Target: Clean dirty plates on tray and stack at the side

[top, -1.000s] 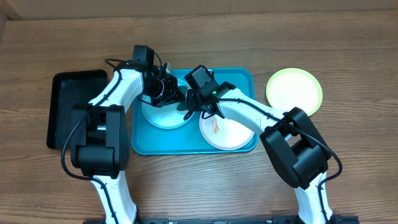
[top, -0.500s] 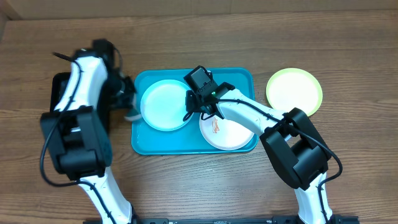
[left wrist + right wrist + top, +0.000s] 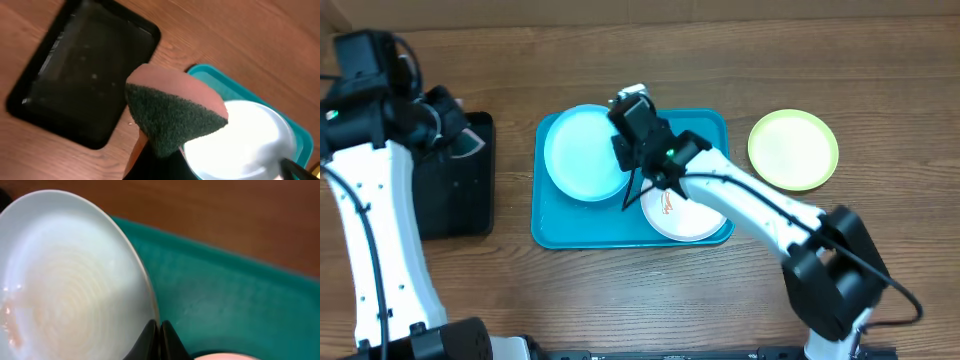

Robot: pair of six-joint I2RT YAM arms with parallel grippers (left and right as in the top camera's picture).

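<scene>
Your right fingers (image 3: 160, 339) are pinched almost shut on the rim of the light blue plate (image 3: 584, 152), one finger on each face. The plate reaches out ahead of them over the left half of the turquoise tray (image 3: 712, 125). A rim pinch is about the only hold a shallow plate offers. It appears to have tipped the held edge up off the tray floor, which you need before carrying the plate off. In the right wrist view the plate's face looks mostly clean. There is a faint pinkish trace near its low edge, and I cannot tell whether that is residue or reflection.

Just beside those fingers, under the right forearm, the white plate (image 3: 688, 212) lies on the tray with an orange-red smear. It looks like the one yet to be wiped. The yellow-green plate (image 3: 793, 150) sits on the surface well apart from the fingers, past the tray's right end.

Your left fingers (image 3: 458, 130) are closed on a sponge (image 3: 170, 112), green scouring face toward the camera, and the sponge hides most of them. They hover over the black tray (image 3: 455, 200), well apart from the light blue plate, which gives the right arm room. I'd judge the light blue plate goes left toward the black tray next. Watch that the thin rim doesn't slip.
</scene>
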